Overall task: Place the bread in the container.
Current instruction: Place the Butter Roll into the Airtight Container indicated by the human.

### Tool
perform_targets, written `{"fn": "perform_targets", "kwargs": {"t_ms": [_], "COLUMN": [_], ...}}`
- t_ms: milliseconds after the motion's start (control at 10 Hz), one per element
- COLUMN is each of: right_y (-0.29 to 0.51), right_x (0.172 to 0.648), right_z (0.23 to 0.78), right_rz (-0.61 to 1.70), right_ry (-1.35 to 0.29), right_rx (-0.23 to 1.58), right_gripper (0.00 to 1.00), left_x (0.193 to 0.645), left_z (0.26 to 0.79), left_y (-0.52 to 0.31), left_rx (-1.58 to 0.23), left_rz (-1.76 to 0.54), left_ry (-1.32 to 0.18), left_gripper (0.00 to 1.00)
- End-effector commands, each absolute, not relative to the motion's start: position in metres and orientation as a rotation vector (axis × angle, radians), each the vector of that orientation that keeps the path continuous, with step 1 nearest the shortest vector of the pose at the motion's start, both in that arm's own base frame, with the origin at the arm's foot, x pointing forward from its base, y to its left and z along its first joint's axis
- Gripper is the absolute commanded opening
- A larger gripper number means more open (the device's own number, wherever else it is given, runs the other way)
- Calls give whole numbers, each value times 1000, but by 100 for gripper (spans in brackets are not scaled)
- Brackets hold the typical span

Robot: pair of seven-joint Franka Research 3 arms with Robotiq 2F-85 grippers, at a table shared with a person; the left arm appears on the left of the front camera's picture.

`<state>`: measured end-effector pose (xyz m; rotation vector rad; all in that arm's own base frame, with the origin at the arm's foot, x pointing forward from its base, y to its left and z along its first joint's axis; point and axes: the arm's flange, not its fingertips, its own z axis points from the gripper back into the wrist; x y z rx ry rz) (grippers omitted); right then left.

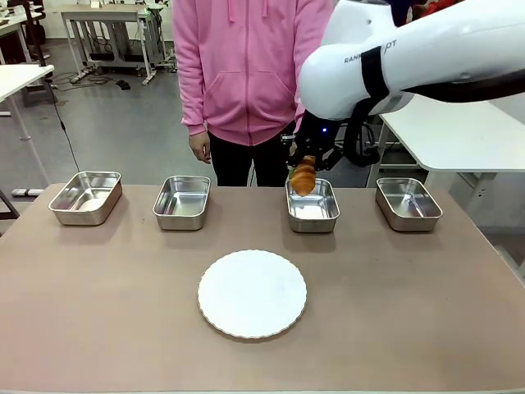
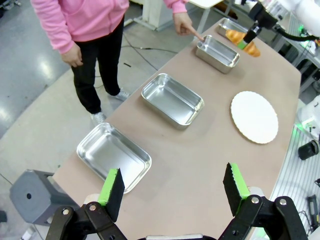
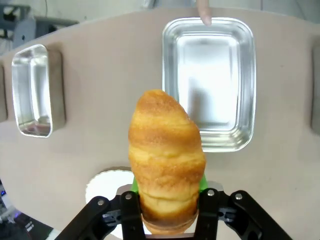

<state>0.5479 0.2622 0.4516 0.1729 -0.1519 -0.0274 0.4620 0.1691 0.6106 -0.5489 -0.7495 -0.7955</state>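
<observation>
Above the container [image 1: 312, 205] the person's finger [image 2: 192, 32] points at, our right gripper [image 1: 305, 161] has its fingers clenched on the bread [image 1: 303, 176] — carried, not yet lowered or released. Our left gripper [image 2: 172, 192] hangs spread and empty over the surface [image 1: 410, 312] — only the drop remains.

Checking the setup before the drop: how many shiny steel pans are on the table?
4, in a row along the far edge: far-left pan, left-centre pan, right-centre pan under the held bread, far-right pan.
</observation>
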Motion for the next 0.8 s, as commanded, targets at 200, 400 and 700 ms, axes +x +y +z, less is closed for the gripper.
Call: {"fn": "perform_targets", "kwargs": {"t_ms": [200, 400, 700], "right_y": [255, 255, 254], "right_x": [560, 560, 574], "right_z": [441, 441, 427], "right_rz": [9, 9, 17], "right_ry": [-121, -121, -156], "right_rx": [170, 170, 131], "right_gripper": [44, 44, 44], "left_x": [461, 461, 461], "left_z": [612, 612, 612], "left_y": [168, 168, 168], "left_rx": [-551, -551, -551], "left_rz": [-809, -809, -809], "left_ry": [-758, -758, -758], "left_gripper": [100, 100, 100]}}
